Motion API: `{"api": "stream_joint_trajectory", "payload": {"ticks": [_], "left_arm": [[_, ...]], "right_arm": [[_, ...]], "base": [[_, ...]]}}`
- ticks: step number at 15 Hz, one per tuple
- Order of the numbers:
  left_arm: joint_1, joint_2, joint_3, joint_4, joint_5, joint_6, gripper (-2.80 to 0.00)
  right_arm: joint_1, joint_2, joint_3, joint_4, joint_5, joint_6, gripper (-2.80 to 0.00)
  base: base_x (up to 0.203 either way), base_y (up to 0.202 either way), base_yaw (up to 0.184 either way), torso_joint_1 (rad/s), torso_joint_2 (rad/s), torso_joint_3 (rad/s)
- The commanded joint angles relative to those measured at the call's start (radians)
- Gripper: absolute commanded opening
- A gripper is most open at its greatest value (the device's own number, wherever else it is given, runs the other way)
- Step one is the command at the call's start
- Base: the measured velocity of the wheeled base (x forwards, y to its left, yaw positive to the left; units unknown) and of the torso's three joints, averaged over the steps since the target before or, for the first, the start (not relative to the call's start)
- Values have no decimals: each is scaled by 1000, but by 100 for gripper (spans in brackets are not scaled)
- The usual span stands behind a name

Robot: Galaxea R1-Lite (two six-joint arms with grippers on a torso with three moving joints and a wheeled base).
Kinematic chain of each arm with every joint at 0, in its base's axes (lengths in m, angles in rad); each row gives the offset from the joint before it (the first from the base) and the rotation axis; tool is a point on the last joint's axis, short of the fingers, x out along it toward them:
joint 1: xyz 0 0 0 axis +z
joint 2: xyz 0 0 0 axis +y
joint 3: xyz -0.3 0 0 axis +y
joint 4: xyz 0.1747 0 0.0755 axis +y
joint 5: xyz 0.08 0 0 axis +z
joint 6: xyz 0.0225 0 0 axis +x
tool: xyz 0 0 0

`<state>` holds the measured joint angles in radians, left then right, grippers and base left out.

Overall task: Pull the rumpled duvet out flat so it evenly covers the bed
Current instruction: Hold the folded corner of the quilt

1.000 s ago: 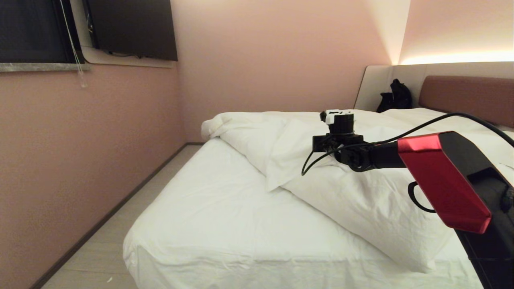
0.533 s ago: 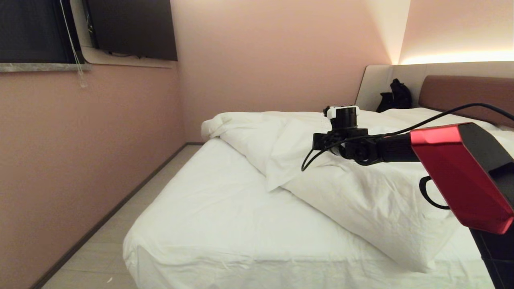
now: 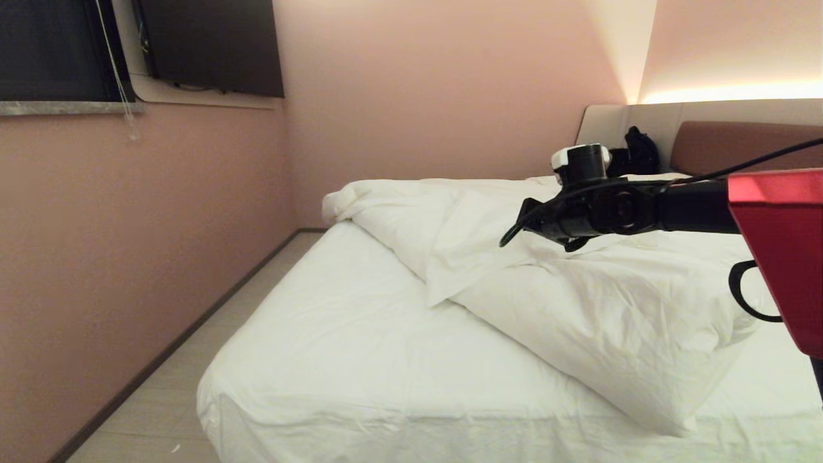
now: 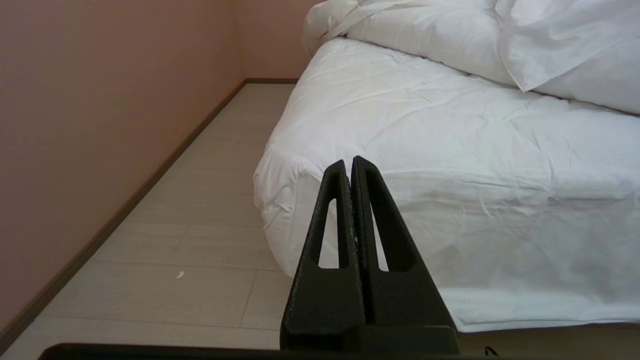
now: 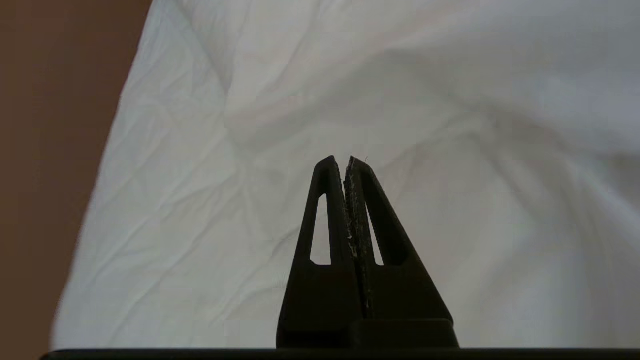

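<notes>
Duvet sits bunched in a ridge across the middle and far side of the bed, so the near left shows only bare sheet. We're at the reach-in step, nothing grabbed yet. Our right gripper hangs above the white fabric, fingers pressed together and empty. Our left gripper is parked low by the bed's near corner, clenched too. Next we'd guess the right one has to open up, drop onto a fold or edge, pinch it, then drag toward us.
</notes>
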<state>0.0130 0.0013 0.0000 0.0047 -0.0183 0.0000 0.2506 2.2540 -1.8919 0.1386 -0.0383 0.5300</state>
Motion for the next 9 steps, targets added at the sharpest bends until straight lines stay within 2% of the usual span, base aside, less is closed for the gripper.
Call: {"api": "stream_joint_trajectory", "payload": {"ticks": [1,7,8,9], "left_arm": [[1,0,0,0,0,0,-280],[1,0,0,0,0,0,-280],[1,0,0,0,0,0,-280],[1,0,0,0,0,0,-280]], "right_arm": [[-14,-15,1,111,104,201,-280],[-94,-8,-1,105,139,234,-280],[-114,-6,-2,100,148,236,0],[-127,-5,-4,96,164,237,0]], "base": [[0,0,0,0,0,0],[0,0,0,0,0,0],[0,0,0,0,0,0],[0,0,0,0,0,0]]}}
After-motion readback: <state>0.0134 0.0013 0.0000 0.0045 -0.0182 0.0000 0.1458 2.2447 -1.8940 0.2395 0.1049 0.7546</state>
